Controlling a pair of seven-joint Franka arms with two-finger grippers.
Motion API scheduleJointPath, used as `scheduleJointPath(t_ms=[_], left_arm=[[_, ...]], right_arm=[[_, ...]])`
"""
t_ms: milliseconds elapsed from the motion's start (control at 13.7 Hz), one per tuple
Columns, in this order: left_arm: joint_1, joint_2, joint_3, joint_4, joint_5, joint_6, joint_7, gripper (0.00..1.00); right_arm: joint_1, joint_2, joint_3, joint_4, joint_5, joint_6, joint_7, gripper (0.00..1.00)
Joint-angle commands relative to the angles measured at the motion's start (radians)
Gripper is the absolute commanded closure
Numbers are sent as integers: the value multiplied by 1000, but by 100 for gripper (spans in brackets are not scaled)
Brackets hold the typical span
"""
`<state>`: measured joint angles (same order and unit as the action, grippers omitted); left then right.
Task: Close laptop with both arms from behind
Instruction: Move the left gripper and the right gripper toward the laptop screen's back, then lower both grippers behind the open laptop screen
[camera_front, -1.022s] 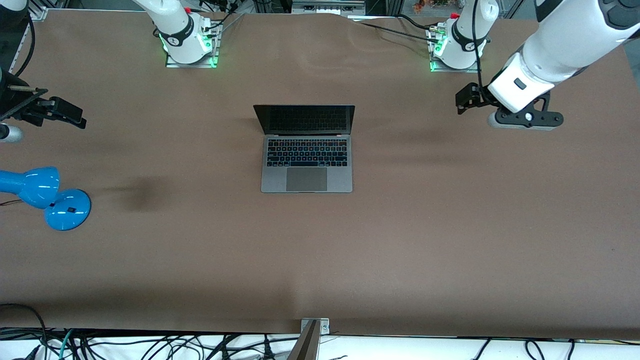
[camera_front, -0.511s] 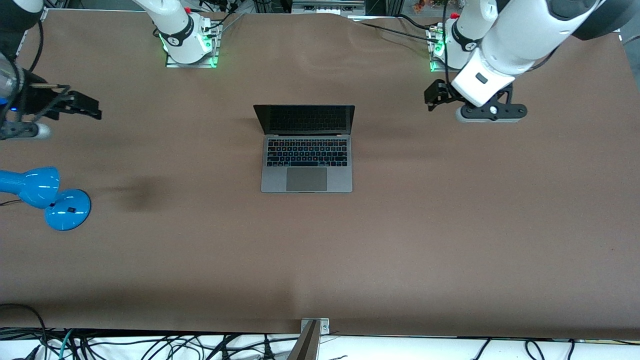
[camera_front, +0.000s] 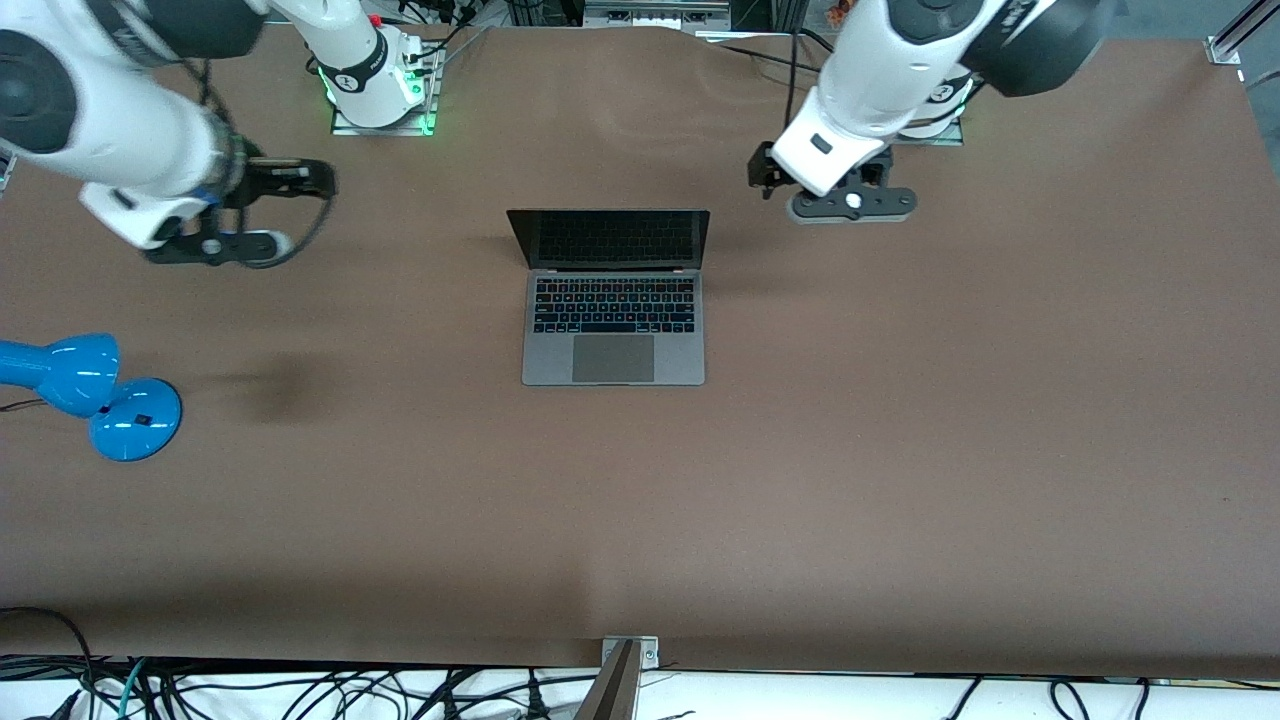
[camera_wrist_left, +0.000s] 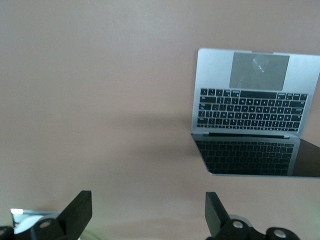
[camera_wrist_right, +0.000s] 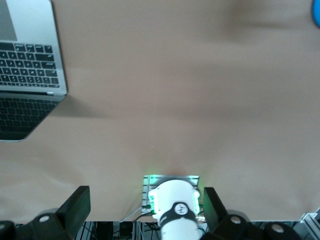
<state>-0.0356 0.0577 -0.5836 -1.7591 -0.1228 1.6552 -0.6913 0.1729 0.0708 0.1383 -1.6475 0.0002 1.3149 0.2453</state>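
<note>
The space-grey laptop (camera_front: 613, 330) lies open in the middle of the brown table, its dark screen (camera_front: 608, 238) upright and facing the front camera. It also shows in the left wrist view (camera_wrist_left: 250, 100) and at the edge of the right wrist view (camera_wrist_right: 27, 65). My left gripper (camera_front: 765, 175) is open and empty over the table beside the lid, toward the left arm's end; its jaws stand wide apart (camera_wrist_left: 148, 202). My right gripper (camera_front: 318, 180) is open and empty (camera_wrist_right: 145, 197) over the table toward the right arm's end, apart from the laptop.
A blue lamp (camera_front: 95, 395) stands near the right arm's end of the table. The right arm's base (camera_front: 378, 85) and the left arm's base (camera_front: 930, 105) glow green at the table's edge farthest from the front camera. Cables hang below the near edge.
Both arms have swung in from the table's ends toward the laptop. Both grippers stay open. The laptop has not moved.
</note>
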Motion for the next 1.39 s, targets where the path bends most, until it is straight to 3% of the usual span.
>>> scheduleJointPath(t_ms=[0,219,511,584,657,730,803,1315], left_arm=[[5,48,-54,6,-72,5,-80,0],[-27,83,-56,6,-156,1,-85,3],[-70,139,-56,10,-296,1,-187,24],[-94,148,-55,9,-288,3,-204,41],[-105,158,-55,7,-287,3,-214,63],[-113,169,-55,6,-285,3,-227,86],[-124,178,-55,3,-285,3,-229,100],[-127,298,-55,-5,-233,11,-212,100]], right_arm=[[-9,-66,78,-131,70,68,66,0],[-9,-158,171,-326,115,219,144,0],[-10,-171,378,-458,138,407,382,4],[-9,-172,409,-492,142,473,400,19],[-9,-169,438,-506,142,509,434,48],[-9,-161,454,-508,142,517,465,95],[-9,-145,471,-506,141,518,471,100],[-1,-88,481,-511,118,613,470,100]])
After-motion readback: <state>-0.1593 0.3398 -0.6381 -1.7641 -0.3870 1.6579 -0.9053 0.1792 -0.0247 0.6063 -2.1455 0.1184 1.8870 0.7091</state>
